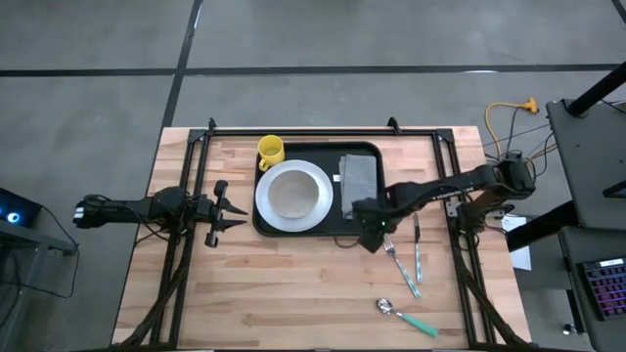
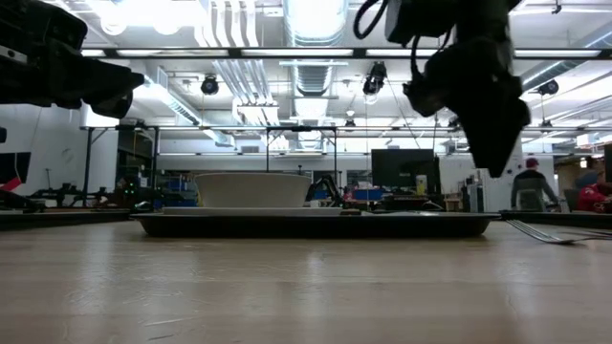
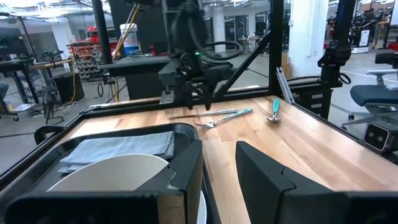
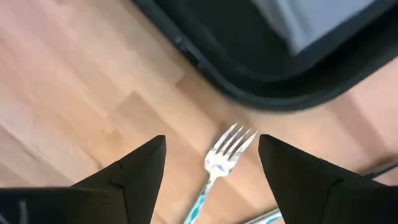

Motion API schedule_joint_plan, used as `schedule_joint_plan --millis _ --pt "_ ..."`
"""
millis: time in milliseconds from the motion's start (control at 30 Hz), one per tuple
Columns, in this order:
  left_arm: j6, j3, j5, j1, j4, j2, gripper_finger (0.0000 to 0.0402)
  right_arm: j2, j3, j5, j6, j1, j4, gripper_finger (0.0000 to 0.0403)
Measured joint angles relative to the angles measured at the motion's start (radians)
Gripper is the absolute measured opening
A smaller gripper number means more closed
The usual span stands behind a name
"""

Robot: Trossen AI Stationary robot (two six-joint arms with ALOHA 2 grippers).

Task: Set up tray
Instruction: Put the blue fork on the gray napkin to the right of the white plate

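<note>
Teal fork handle cut off between open right claw fingers.

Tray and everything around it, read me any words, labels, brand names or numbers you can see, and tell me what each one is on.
None can be read.
The tray, white plate, yellow mug, folded cloth and fork show no lettering.
Boxes and screens in the room behind are too blurred to read.

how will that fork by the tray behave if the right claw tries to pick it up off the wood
The fork lies flat between the open fingers of the right claw, so its thin handle probably gives little to grip. Its shiny metal looks slippery and may skid on the table. It looks stiff and light, likely to pivot if pinched off-centre.
</note>
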Motion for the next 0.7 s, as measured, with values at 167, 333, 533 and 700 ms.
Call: schedule_joint_plan --millis 167,333,533,700 --pt "0.000 0.000 0.000 0.000 0.000 0.000 0.0083 0.000 -0.006 0.000 0.130 0.076 0.002 0.0249" --pt "0.000 0.000 0.000 0.000 0.000 0.000 0.0083 0.000 -0.006 0.003 0.238 0.133 0.010 0.0244" --pt "0.000 0.000 0.000 0.000 0.000 0.000 0.0083 0.000 -0.013 0.027 0.288 0.190 0.049 0.0248" --pt "0.000 0.000 0.000 0.000 0.000 0.000 0.0083 0.000 -0.029 0.032 0.356 0.240 0.049 0.0251"
